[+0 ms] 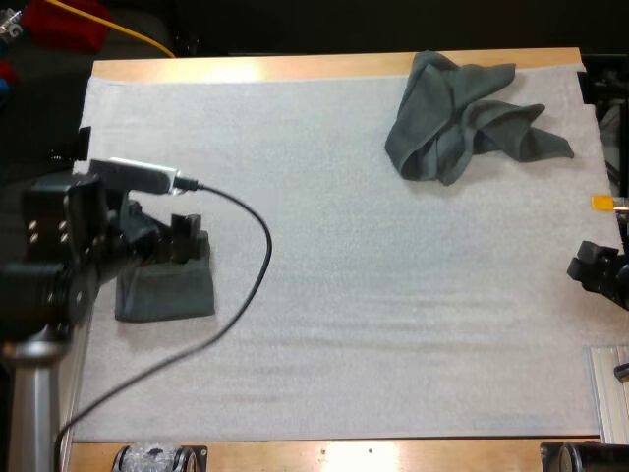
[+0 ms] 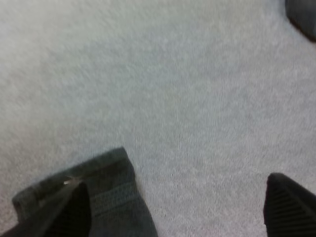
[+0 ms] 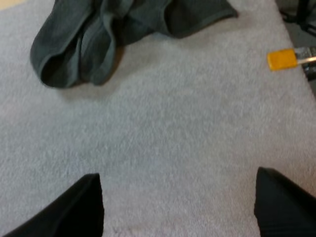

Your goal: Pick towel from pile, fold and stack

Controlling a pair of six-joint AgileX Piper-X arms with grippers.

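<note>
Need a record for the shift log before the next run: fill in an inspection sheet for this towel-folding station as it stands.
surface: white mat on a wooden table, bare between the towels.
job's things: crumpled towel at the mat's far right; folded towel at its near left.
clutter: small orange object at the mat's right edge.
grippers: left gripper open, one finger over the folded towel's edge; right gripper open over bare mat at the right edge.
cables: yellow cable off the table, beyond its far left corner.
surroundings: dark beyond the table's far edge.
</note>
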